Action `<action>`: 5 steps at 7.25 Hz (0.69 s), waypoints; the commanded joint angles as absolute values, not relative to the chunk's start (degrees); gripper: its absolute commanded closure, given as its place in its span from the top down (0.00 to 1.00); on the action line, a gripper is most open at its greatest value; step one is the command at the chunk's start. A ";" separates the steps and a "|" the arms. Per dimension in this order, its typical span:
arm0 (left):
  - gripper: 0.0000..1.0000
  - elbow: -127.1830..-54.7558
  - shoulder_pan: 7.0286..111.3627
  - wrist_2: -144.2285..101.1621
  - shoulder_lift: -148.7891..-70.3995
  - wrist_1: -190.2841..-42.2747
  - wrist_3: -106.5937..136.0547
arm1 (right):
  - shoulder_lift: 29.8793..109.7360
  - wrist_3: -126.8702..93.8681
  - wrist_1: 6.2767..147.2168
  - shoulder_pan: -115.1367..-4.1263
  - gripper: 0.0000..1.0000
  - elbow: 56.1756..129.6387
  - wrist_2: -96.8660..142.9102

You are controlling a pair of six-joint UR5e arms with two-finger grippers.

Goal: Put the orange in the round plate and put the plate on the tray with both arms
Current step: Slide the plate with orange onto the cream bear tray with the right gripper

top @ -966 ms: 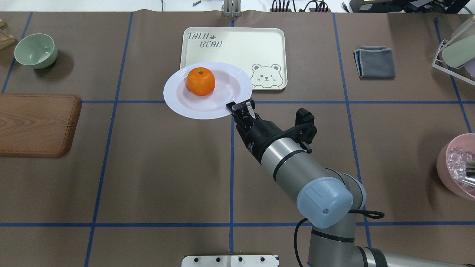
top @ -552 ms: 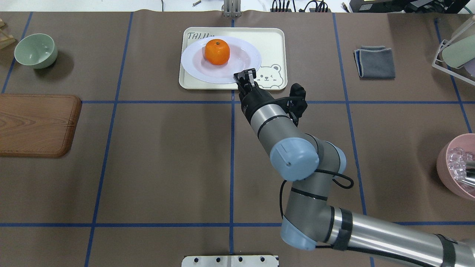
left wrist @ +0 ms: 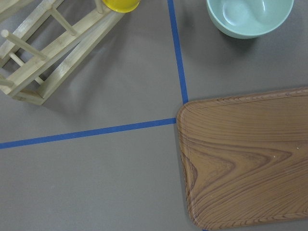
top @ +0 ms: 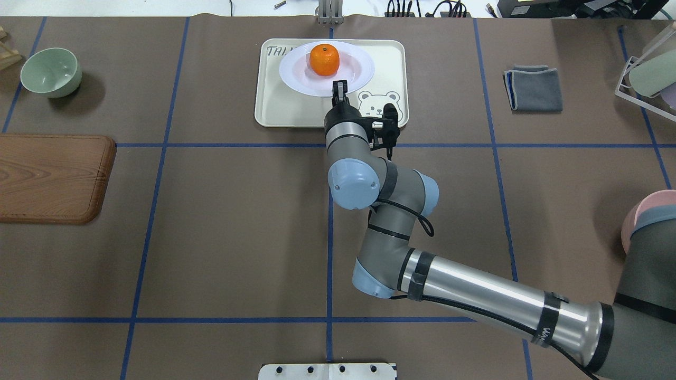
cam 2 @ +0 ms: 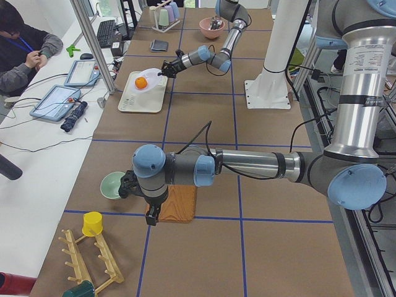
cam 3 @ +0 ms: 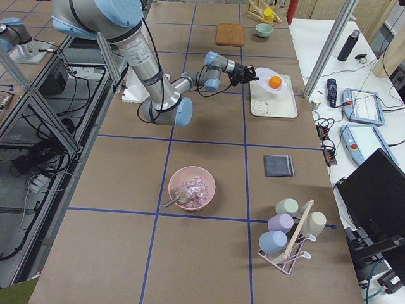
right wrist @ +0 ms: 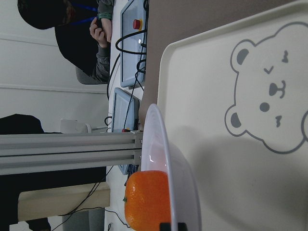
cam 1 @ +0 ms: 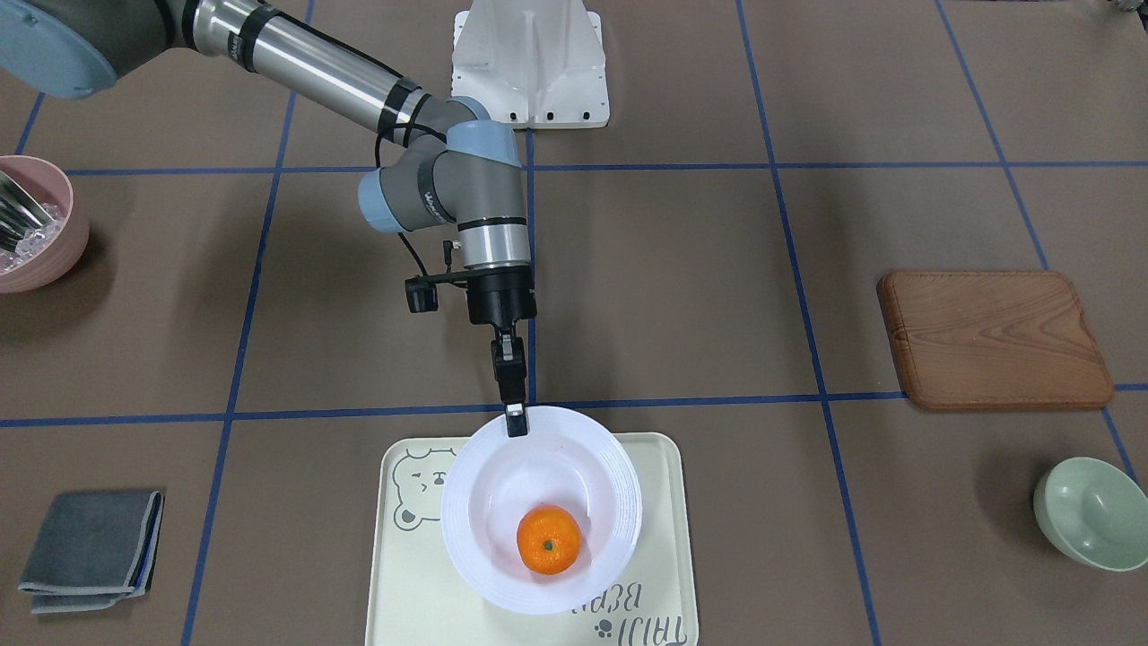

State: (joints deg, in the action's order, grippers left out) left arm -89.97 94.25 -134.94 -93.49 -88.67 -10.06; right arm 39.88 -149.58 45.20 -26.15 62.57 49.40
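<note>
The orange (top: 324,59) lies in the round white plate (top: 301,74), which is over the cream tray (top: 280,105). My right gripper (top: 338,87) is shut on the plate's near rim. In the front-facing view the right gripper (cam 1: 516,422) pinches the plate (cam 1: 466,547) with the orange (cam 1: 548,539) inside it, above the tray (cam 1: 404,574). The right wrist view shows the plate's shadow on the tray (right wrist: 231,183), so the plate seems slightly raised. My left gripper (cam 2: 150,218) hangs over the wooden board's corner; I cannot tell whether it is open or shut.
A wooden board (top: 50,177) and a green bowl (top: 51,71) sit at the left. A grey cloth (top: 533,88) and a cup rack (top: 647,74) are at the right, with a pink bowl (cam 1: 31,224) nearer the robot. A person (cam 2: 25,43) sits beyond the table.
My right arm carried the plate with the orange forward, from the table in front of the tray to over the tray. The gripper stayed shut on the rim.
</note>
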 commanded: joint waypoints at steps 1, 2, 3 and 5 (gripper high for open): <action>0.98 -90.00 94.22 -134.91 -93.52 -88.59 -10.02 | 34.04 -150.20 45.26 -26.28 0.00 51.99 49.04; 0.98 -90.00 94.22 -134.91 -93.52 -88.68 -10.02 | 32.71 -150.12 45.26 -26.28 0.00 49.59 49.30; 0.98 -90.00 94.22 -134.91 -93.52 -88.68 -10.02 | 32.70 -149.42 45.35 -26.37 0.14 49.48 49.74; 0.98 -90.00 94.22 -134.91 -93.52 -88.68 -10.02 | 33.30 -142.18 45.87 -26.19 0.99 52.88 51.40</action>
